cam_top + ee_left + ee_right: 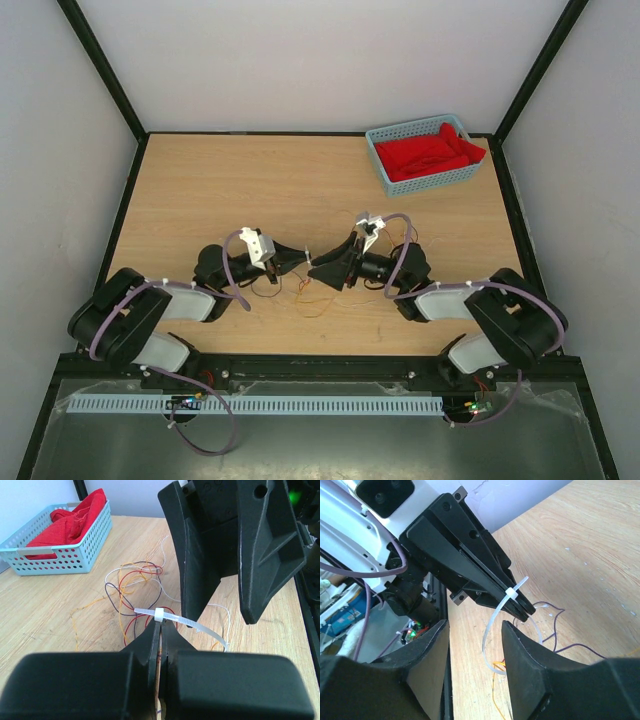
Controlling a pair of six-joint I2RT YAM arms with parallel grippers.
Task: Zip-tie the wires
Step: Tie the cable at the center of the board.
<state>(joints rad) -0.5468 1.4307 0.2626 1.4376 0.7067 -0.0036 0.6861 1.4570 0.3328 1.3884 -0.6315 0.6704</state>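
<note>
Left gripper point(160, 630) clamped fully on the white zip tie point(159, 614). Right gripper point(475, 625) jaws apart, tie tail between them (not pinched). Wires point(132, 582) lie loose at table point(200, 200) centre; blue basket point(386, 175) of red cloth point(425, 155) at 1 o'clock.

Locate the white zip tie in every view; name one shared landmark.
Top external: zip tie, a speck mid-table at the left gripper tip.
Left wrist: zip tie centre, atop the shut gripper.
Right wrist: zip tie centre, on that gripper's tip.
Shared landmark: the left gripper.
</note>
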